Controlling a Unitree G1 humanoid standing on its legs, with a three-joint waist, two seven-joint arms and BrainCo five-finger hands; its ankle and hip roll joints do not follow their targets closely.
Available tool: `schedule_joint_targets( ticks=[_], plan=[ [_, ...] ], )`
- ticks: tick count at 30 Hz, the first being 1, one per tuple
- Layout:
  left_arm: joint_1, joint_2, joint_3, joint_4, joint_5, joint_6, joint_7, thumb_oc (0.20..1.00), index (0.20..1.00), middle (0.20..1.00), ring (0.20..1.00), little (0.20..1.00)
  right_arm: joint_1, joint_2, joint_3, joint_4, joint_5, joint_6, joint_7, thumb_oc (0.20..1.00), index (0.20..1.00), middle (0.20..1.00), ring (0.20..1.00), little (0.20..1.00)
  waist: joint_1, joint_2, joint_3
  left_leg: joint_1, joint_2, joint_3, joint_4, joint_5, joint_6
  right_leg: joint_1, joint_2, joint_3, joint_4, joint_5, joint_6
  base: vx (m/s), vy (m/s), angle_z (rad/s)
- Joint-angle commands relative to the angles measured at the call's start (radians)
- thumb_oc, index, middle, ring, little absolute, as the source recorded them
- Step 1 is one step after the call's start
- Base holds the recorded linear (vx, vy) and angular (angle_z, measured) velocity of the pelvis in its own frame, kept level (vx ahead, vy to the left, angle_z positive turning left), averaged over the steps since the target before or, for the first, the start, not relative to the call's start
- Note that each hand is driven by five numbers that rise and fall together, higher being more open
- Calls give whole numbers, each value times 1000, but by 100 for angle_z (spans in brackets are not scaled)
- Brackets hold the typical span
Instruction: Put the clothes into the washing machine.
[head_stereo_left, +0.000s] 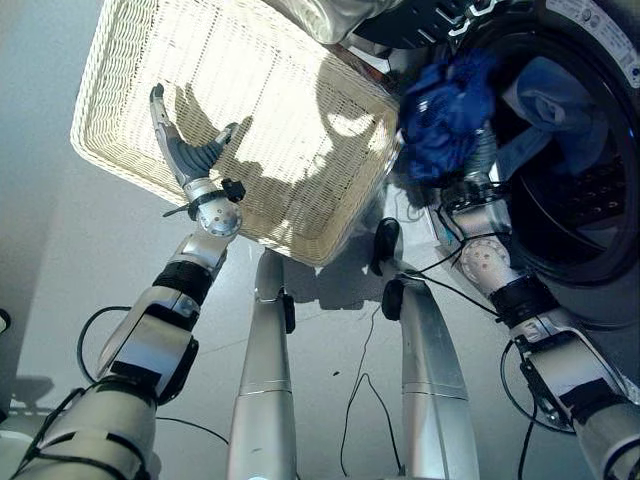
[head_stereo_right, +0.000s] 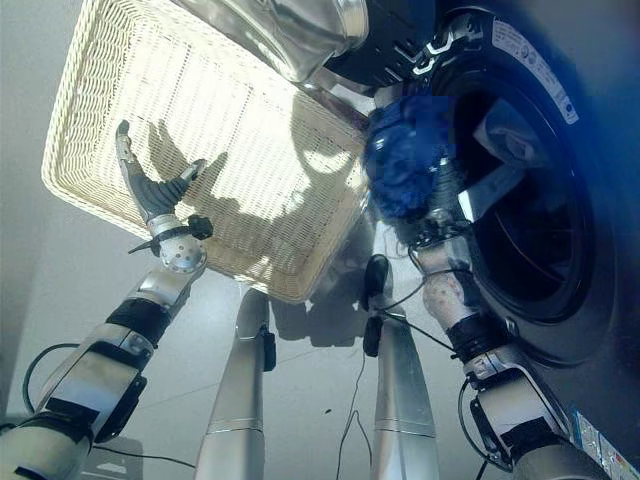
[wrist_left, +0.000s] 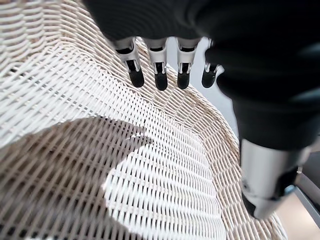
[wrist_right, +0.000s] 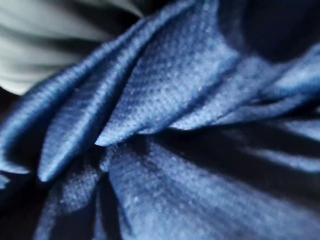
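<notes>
Wicker fills much of the left eye view: a pale woven basket (head_stereo_left: 150, 80) lies on the grey floor (head_stereo_left: 50, 300), its near rim running diagonally down toward the washing machine (head_stereo_left: 600, 150). The left robot hand (head_stereo_left: 185, 145) is inside the basket, above its near rim, thumb and fingers spread and grasping nothing; bare weave lies open all around it. Beside the basket's corner nearest the machine, a bunched blue cloth (head_stereo_left: 445, 110) hangs at the edge of the round drum opening, at the end of the right arm. The right robot hand is buried in that cloth, so I cannot tell how its fingers stand. Deeper in the drum lies a lighter blue garment (head_stereo_left: 545, 100), with dark open room below it.

From the right eye view, the blue cloth hangs between the basket's corner and the drum's rim, just beside both, and the machine's shiny door (head_stereo_right: 290, 30) juts over the basket's far edge.

Along the left wrist, straight dark-tipped fingers (wrist_left: 160, 75) hover apart from the basket's curved wall, not touching the weave.

At the right wrist, folds of blue knit cloth crowd close against the camera, with a strip of pale grey fabric (wrist_right: 50, 45) beyond them.
</notes>
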Motion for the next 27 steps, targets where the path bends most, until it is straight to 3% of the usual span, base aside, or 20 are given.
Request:
schedule_joint_targets(
  ticks=[1,5,8,15,20,23,24,27],
  plan=[
    [-15,37,52,6,27,-59,-5,1000,1000,1000,1000,1000,0,-24,-66,-3,194,-80,99,200,200,200,200,200,-8,-24,-8,45,-93,114,99,-147,82,110,79,-24,-306,227,98,-9,-11,-4],
    [-18,52,46,33,16,-88,-22,1000,1000,1000,1000,1000,-9,-53,-130,147,436,-61,176,200,200,200,200,200,-9,-21,-8,46,-92,113,100,-156,78,113,77,-22,-312,229,101,0,0,0],
    [-27,54,37,50,8,-97,-25,1000,1000,1000,1000,1000,-29,-68,-142,240,470,-33,152,200,200,200,200,200,-10,-18,-8,46,-91,115,101,-158,77,113,77,-20,-315,233,102,0,0,0],
    [-51,40,12,90,-3,-125,-39,1000,1000,1000,1000,1000,-125,-115,-144,556,378,124,-79,200,200,200,200,200,4,-2,-8,46,-90,114,99,-155,77,117,78,-21,-332,241,96,5,-13,-2],
    [-53,30,-6,84,8,-125,-30,1000,1000,1000,1000,1000,-188,-152,-142,639,352,159,-227,200,200,200,200,200,14,10,-8,40,-91,111,103,-151,76,115,78,-23,-335,244,91,-1,-1,-3],
    [-21,43,-26,57,13,-131,-16,1000,1000,1000,1000,1000,-248,-240,-154,659,348,72,-359,200,200,200,200,200,19,11,-8,42,-88,105,117,-162,73,121,78,-20,-330,240,92,0,-15,0],
    [22,62,-36,11,24,-131,8,1000,1000,1000,1000,1000,-287,-314,-158,649,309,-84,-449,200,200,200,200,200,22,0,-8,43,-85,98,119,-172,75,130,81,-19,-337,241,95,-6,-43,1],
    [68,102,-32,-41,18,-127,17,1000,1000,1000,1000,1000,-296,-383,-160,531,104,-269,-669,200,200,200,200,200,16,-21,-8,48,-80,94,111,-174,78,143,86,-21,-347,247,100,-4,-16,0]
  ],
)
